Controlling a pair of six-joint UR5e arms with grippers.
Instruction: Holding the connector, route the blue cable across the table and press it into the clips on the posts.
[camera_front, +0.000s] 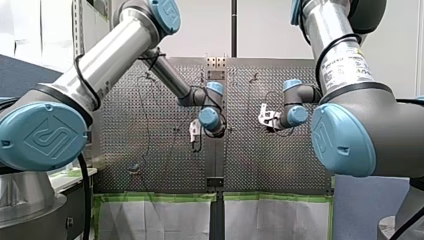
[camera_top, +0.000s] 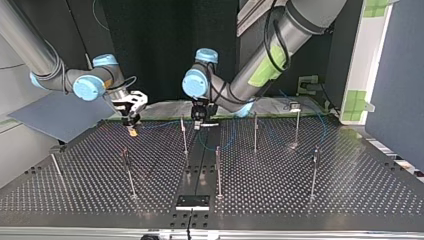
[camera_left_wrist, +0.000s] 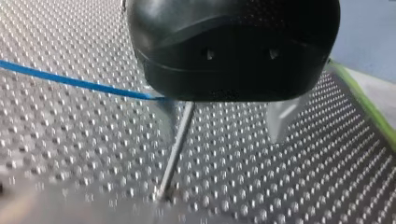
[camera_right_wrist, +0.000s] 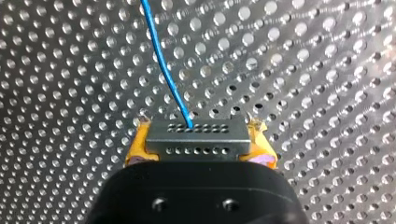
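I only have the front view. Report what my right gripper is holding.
Observer: In the right wrist view, your right gripper, with yellow pads, is clamped on a grey rectangular connector dotted with small holes.
Operator: Now trace the cable from it.
Observer: The thin blue cable leaves the connector's face; in the left wrist view it reaches one metal finger of your left gripper.
Operator: Say whether it's clipped.
Observer: Cannot tell; a thin metal post stands right beside that finger, its top hidden behind the gripper.
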